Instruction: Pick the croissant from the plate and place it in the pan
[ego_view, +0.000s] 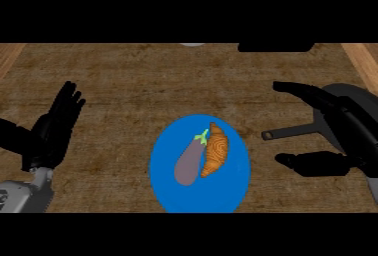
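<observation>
croissant (215, 150) lies on the blue plate (166, 187), close to the bench's near edge at mid-width, its long side touching an eggplant (190, 162) just to its left. right robot hand (358, 152) released, fingers and thumb spread wide, holding nothing, hanging over the pan's handle (291, 133) toward the bench's right edge; pan (356, 94) largely hidden behind it. left robot hand (55, 125) open, fingers up, resting by the left edge. risks, as judged: the two foods lie pressed together, so a hand closing on the croissant may catch the eggplant too, or nudge it off the plate; a sideways scoop could slide the plate itself. the handle points toward the plate and lies across the shortest path, so a low reach or carry could knock it and turn the pan. bench (111, 75) is brown, mottled, matte, with paler wood strips along its left and right edges. at the far edge a dark block (273, 47) and a pale sliver (193, 44), too cropped to name.
</observation>
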